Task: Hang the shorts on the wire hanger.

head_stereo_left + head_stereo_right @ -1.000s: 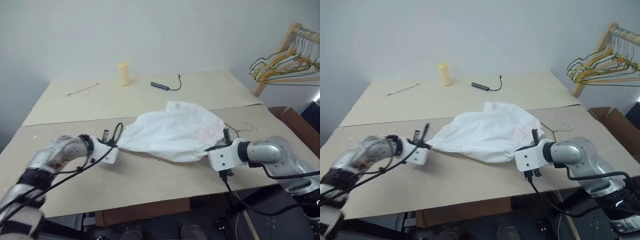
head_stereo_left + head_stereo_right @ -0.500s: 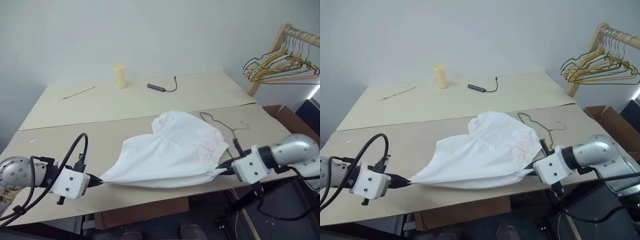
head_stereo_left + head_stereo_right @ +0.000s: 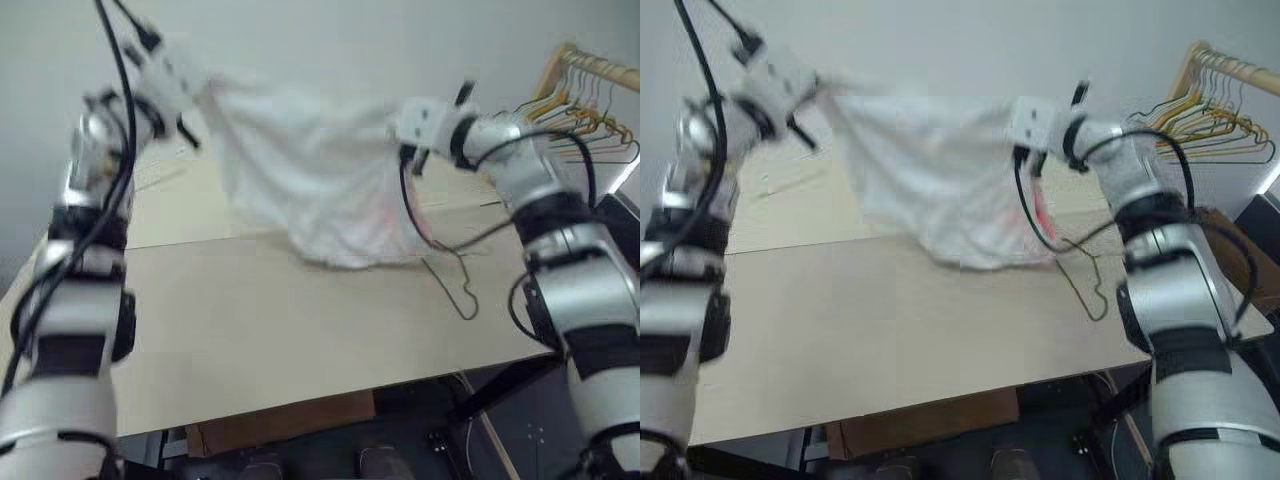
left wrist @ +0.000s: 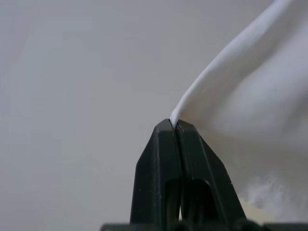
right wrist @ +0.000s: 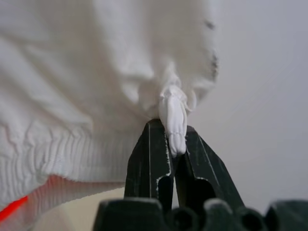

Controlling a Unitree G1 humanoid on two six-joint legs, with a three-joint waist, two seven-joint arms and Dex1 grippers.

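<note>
The white shorts [image 3: 300,170] hang in the air above the table, stretched wide between my two grippers. My left gripper [image 3: 200,85] is shut on one upper corner; in the left wrist view its fingertips [image 4: 173,124] pinch a thin edge of the fabric [image 4: 240,96]. Over at the other corner my right gripper [image 3: 397,125] is shut on a bunched bit of the gathered waistband [image 5: 172,115]. The grey wire hanger [image 3: 455,280] lies flat on the table, below and right of the shorts' lower edge, with its far end hidden behind the fabric.
The cardboard-covered table [image 3: 250,320] stretches below the shorts, and its front edge is near me. A wooden rack with a bunch of coloured hangers [image 3: 585,115] stands at the far right. A cardboard box [image 3: 280,425] sits under the table.
Both arms have swung up and forward, lifting the shorts off the table into a wide hanging spread. The wire hanger stayed on the table, more of it now uncovered. The view has barely shifted.
</note>
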